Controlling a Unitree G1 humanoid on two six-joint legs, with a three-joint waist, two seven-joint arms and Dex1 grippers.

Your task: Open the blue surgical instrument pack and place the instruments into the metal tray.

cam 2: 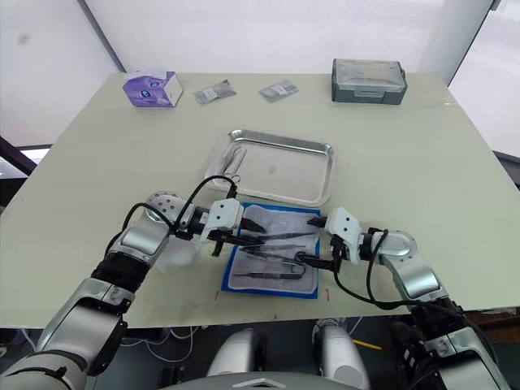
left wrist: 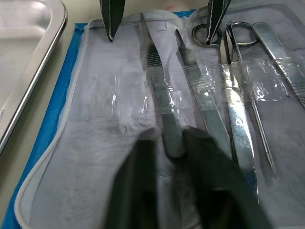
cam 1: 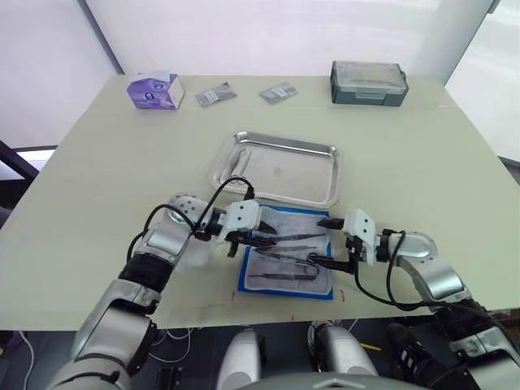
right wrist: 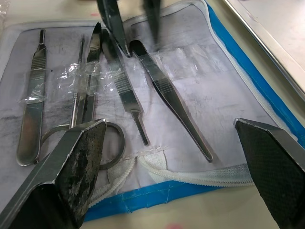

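The blue surgical instrument pack (cam 1: 244, 281) lies open on the table near the front edge, its pale lining up. Several steel instruments (left wrist: 205, 95) rest side by side on the lining under clear straps, among them tweezers (right wrist: 167, 95) and ring-handled scissors (right wrist: 90, 109). My left gripper (cam 1: 264, 238) reaches in from the pack's left, its fingers (left wrist: 138, 181) closing on the broad end of one pair of tweezers (left wrist: 162, 95), which still lies flat. My right gripper (cam 1: 323, 241) hovers at the pack's right edge, wide open and holding nothing. The metal tray (cam 1: 284, 171) sits just behind the pack, with at least two slim steel tools (cam 1: 239, 162) at its left side.
A purple tissue box (cam 1: 154, 89) stands at the back left. Two small flat packets (cam 1: 215, 95) (cam 1: 279, 92) lie at the back middle. A dark grey lidded box (cam 1: 368, 83) is at the back right. The tray's rim (left wrist: 38, 81) runs close beside the pack.
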